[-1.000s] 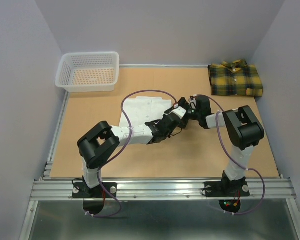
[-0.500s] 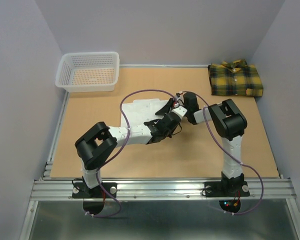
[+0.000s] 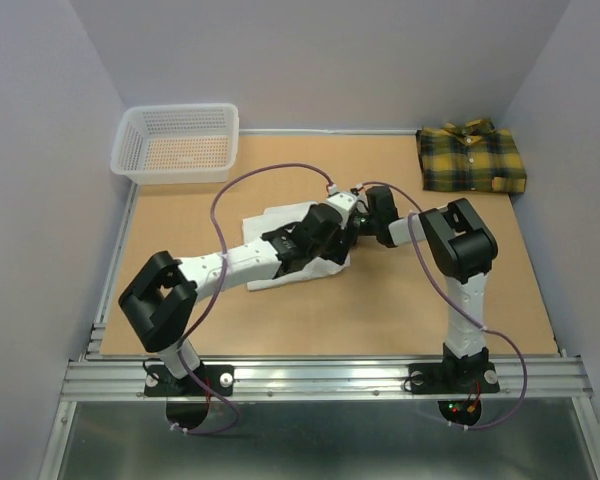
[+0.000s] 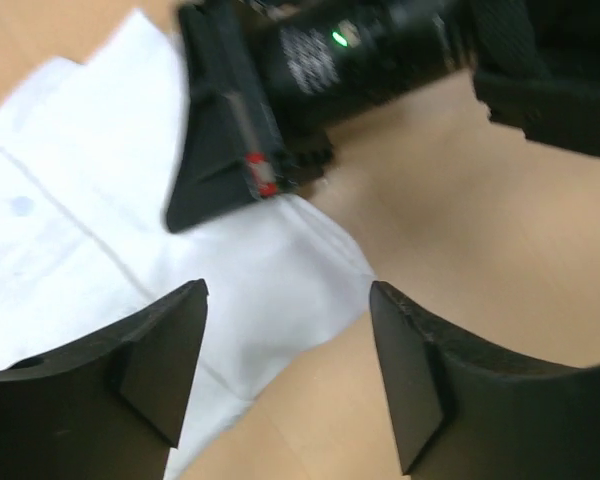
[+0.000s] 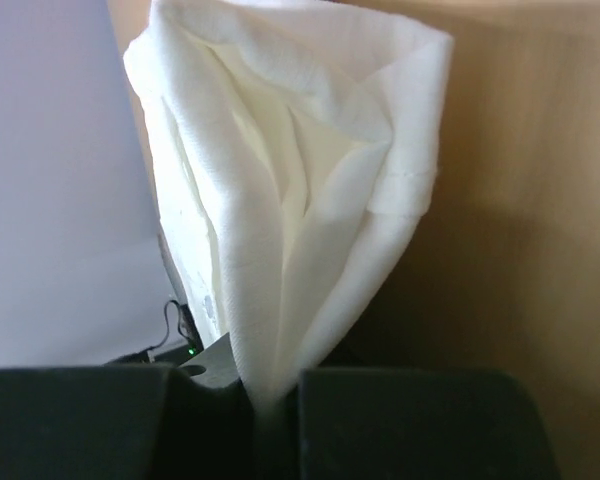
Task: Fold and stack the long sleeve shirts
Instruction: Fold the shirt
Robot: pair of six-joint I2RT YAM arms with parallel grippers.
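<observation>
The white shirt lies mid-table, partly under my left arm. My right gripper is at its right edge, shut on a bunched fold of the white cloth, which rises from between the closed fingers. My left gripper hovers open just above the same corner of the shirt, with nothing between its fingers. In the top view the left gripper sits right beside the right one. The plaid shirt lies folded at the far right corner.
A white mesh basket stands at the far left corner. Purple cables loop over both arms above the shirt. Side walls close in the table on the left and right.
My left gripper has opened and let go of the white shirt. My right gripper has closed on the shirt's edge. The left arm's elbow swung left and the shirt shifted beneath it.
</observation>
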